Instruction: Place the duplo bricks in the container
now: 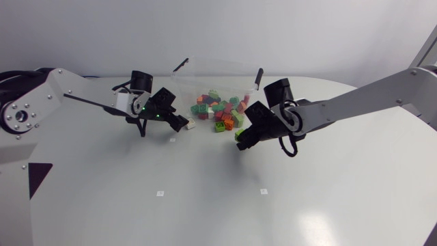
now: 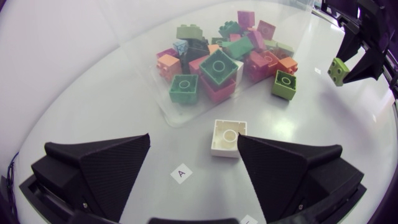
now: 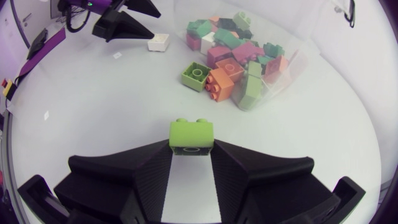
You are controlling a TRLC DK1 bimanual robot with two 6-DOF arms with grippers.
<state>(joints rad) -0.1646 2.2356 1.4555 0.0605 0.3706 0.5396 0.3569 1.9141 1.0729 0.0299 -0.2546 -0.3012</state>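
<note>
The left arm and the right arm have silver-grey links with black joints. The left one carries a round grey hub dotted with screws, a white wrist block and a small green light. A black cable loops at the right wrist. The jaws are matte black, finely ribbed wedges.

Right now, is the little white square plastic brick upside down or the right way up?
Upside down. The white square plastic brick shows its hollow underside with a round tube, not studs, facing up.
</note>
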